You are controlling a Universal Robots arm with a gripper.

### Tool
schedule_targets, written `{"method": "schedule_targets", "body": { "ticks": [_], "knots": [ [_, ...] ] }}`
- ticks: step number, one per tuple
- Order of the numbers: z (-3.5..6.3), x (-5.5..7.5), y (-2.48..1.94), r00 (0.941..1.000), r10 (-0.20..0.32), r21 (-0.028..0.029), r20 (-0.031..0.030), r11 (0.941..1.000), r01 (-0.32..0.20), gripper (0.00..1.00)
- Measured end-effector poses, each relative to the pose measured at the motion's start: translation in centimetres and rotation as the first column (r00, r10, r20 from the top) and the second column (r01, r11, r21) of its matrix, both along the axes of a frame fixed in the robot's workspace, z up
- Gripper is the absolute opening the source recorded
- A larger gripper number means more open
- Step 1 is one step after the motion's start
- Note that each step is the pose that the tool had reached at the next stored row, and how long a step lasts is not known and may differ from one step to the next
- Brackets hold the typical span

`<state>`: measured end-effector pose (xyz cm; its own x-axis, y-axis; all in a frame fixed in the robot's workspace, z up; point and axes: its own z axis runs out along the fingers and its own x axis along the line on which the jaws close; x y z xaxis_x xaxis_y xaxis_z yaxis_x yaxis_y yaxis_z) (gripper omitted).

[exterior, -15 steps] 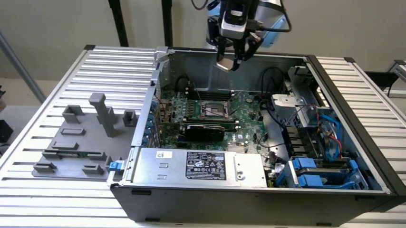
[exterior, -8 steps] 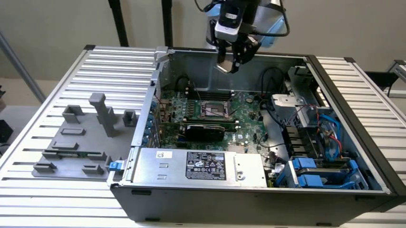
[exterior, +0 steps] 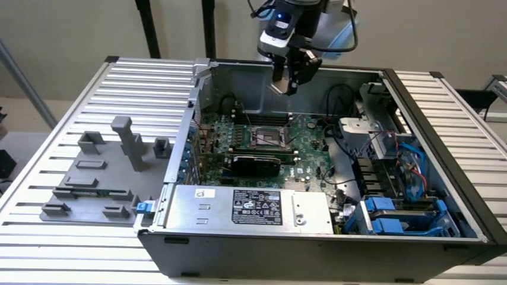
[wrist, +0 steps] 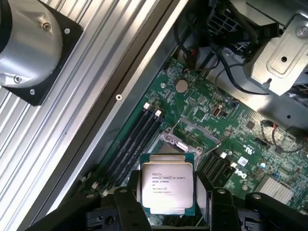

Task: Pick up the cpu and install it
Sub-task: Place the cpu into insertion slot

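The gripper (exterior: 287, 83), at upper centre of the exterior view, hangs above the motherboard socket (exterior: 265, 138). Its jaws clasp the cpu (wrist: 167, 185) by two opposite edges, printed silvery top showing.

Table (exterior: 151, 80): ribbed aluminium slats, pale grey. Two items sit directly on it. (1) Grey fixture plate (exterior: 95, 196) on the exterior view's left, flat on the slats, carrying several upright blocks of differing height; a small blue part (exterior: 142, 207) sits at its corner nearest the case. (2) Open PC case (exterior: 237, 252), dark, lid off, centre to right, just beside the plate. Bare slats flank the case on both sides.
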<state>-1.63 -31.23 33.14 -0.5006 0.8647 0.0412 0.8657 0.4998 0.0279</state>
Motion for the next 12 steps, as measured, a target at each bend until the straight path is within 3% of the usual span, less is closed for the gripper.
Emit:
{"method": "schedule_targets", "body": {
  "ticks": [6,12],
  "knots": [
    [-0.62,0.0,0.00,0.9942,-0.108,0.0000,0.0000,0.9942,0.108,0.55],
    [-1.27,0.0,0.00,0.9763,-0.216,0.0000,0.0000,0.9763,0.216,0.55]
  ]
}}
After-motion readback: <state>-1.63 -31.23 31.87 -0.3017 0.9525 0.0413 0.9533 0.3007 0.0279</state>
